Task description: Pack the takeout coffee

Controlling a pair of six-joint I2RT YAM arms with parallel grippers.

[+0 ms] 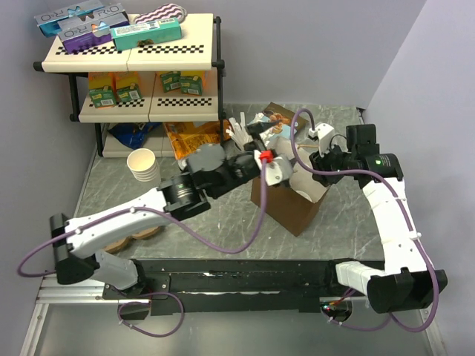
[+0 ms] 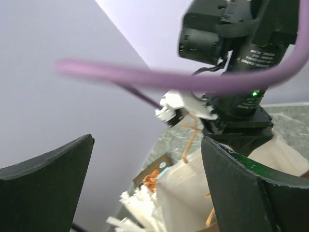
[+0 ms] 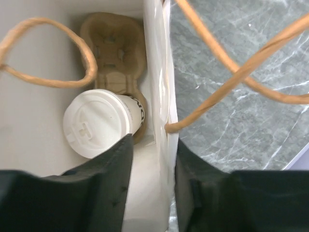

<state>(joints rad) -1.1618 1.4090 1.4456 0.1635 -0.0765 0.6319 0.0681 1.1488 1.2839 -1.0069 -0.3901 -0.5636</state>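
The left gripper is held spread, empty. The cup is seated inside the bag, in the carrier's six o'clock pocket. It is judged light and crushable (the lid could pop), best gripped under the rim. An off-white body and white sip lid are seen. The right gripper's jaws are parted astride the bag wall.

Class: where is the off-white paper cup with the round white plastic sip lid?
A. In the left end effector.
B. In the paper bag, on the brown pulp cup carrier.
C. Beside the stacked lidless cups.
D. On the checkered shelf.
B: the right wrist view shows the lidded off-white paper cup on the brown pulp cup carrier inside the white-lined paper bag.
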